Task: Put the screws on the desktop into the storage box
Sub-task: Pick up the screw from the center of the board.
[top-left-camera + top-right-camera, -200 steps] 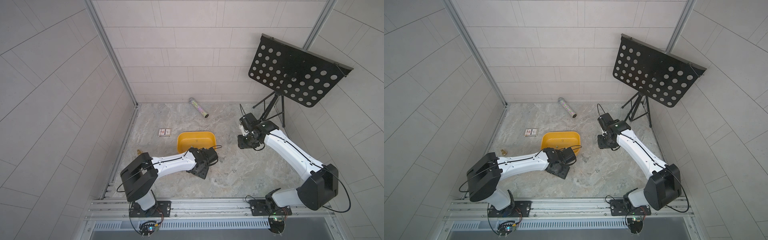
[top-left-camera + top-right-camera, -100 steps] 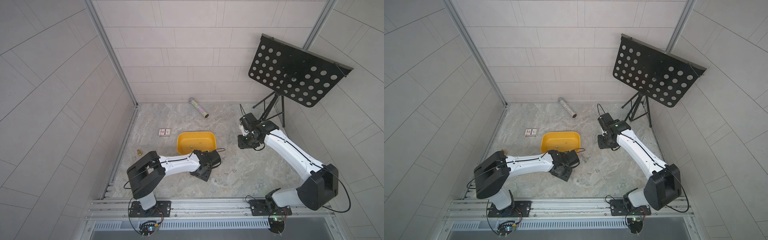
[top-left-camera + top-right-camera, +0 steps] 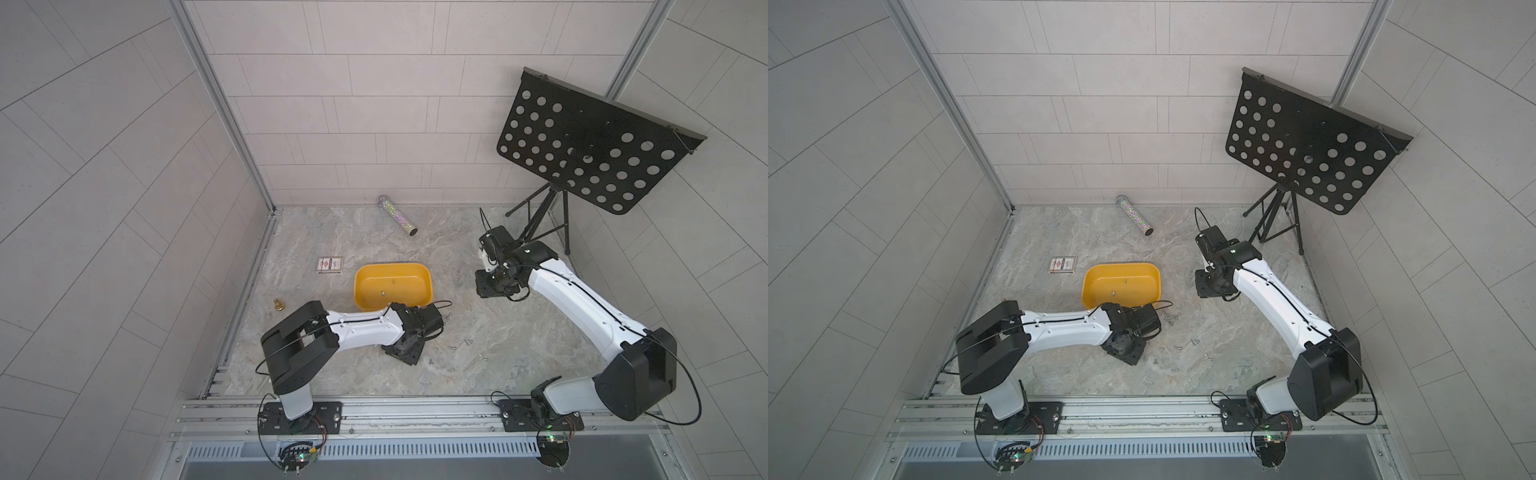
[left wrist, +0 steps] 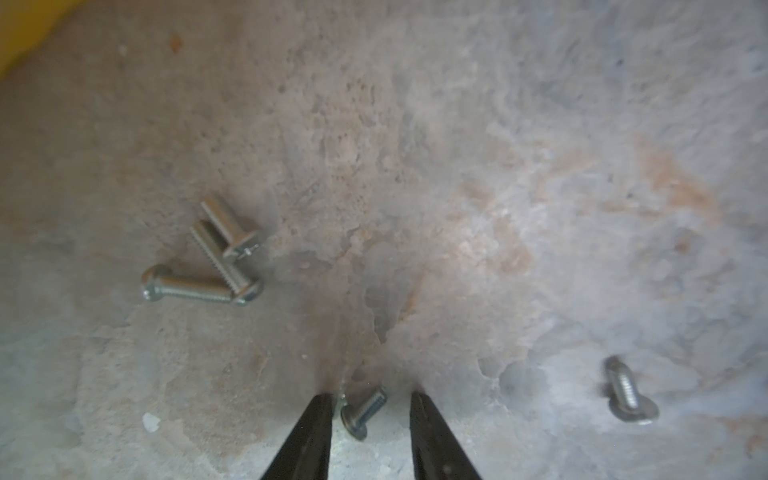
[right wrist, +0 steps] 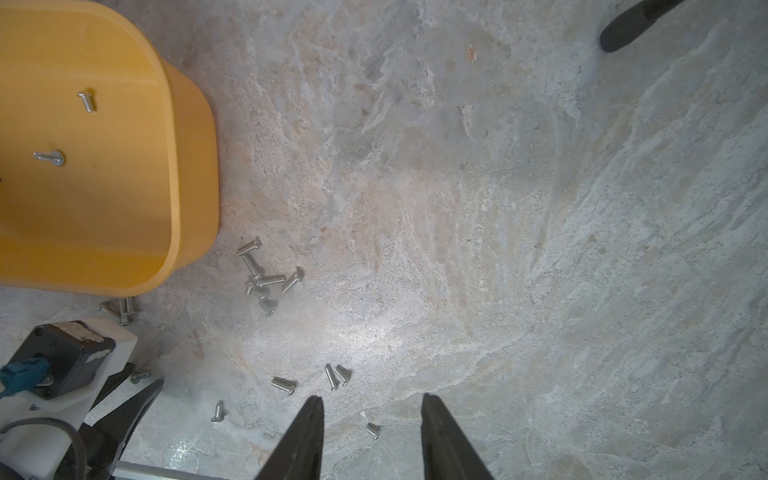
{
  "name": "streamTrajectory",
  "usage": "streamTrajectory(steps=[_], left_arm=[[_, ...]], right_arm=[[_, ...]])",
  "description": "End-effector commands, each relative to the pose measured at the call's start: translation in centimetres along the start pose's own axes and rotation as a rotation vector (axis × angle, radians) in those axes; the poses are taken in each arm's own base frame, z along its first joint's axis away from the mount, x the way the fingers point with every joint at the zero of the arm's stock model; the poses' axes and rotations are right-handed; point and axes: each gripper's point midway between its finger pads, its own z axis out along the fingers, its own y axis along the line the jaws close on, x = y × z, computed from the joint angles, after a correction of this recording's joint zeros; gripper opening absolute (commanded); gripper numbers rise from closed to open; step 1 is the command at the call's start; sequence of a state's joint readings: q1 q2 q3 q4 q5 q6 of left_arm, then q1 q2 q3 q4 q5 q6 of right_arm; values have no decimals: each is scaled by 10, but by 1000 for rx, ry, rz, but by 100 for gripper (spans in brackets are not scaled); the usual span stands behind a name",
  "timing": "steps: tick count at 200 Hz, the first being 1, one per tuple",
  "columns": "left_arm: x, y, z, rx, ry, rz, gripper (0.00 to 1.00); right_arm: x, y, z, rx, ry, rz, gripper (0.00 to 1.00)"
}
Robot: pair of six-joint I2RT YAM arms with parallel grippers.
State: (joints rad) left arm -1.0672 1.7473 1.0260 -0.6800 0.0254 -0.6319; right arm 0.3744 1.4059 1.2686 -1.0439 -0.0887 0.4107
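**Item:** screws (image 5: 270,279), small cross-head machine type, bright steel.

**Location:** loose on the bench (image 3: 457,266), off the near corner of the yellow storage box (image 3: 409,291). Two (image 5: 53,158) already lie inside the box.

**In hand:** one screw (image 4: 363,411) lies on the bench between the fingers of the left hand (image 4: 371,399). The jaws are narrowly spread, with a gap on either side, so nothing is pinched yet.

**Handling (a judgement, not a test):** light, rigid and smooth, apt to roll or skitter. It is best taken across the threaded shank, with the fingertips down on the bench. This one lies askew to the jaws and may twist out.

**Right hand** (image 5: 370,401)**:** spread and empty, held above the bench near the music stand (image 3: 594,145).

**Change since a second ago:** the left elbow has swung inward. The left hand has settled slightly farther from the box, and its jaws have drawn closer. The right arm is as it was.
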Motion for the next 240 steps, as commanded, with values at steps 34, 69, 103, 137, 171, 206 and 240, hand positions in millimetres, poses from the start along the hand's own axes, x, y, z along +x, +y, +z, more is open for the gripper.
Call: streamTrajectory(steps=[34, 69, 103, 137, 171, 206, 240], left_arm=[[8, 5, 12, -34, 38, 16, 32], [9, 4, 13, -34, 42, 18, 28], [10, 5, 12, -38, 43, 20, 23], [10, 7, 7, -41, 36, 23, 21], [7, 9, -6, -40, 14, 23, 18], [1, 11, -29, -37, -31, 19, 17], [-8, 13, -56, -37, -84, 14, 15]], right_arm=[[7, -4, 0, 14, 16, -6, 42], [7, -4, 1, 13, 19, -5, 41], [8, -4, 1, 12, 20, -6, 41], [7, -3, 2, 10, 21, -5, 40], [7, -3, 1, 8, 19, -6, 40], [6, -3, -1, 7, 16, -5, 39], [5, -2, -3, 5, 14, -4, 39]])
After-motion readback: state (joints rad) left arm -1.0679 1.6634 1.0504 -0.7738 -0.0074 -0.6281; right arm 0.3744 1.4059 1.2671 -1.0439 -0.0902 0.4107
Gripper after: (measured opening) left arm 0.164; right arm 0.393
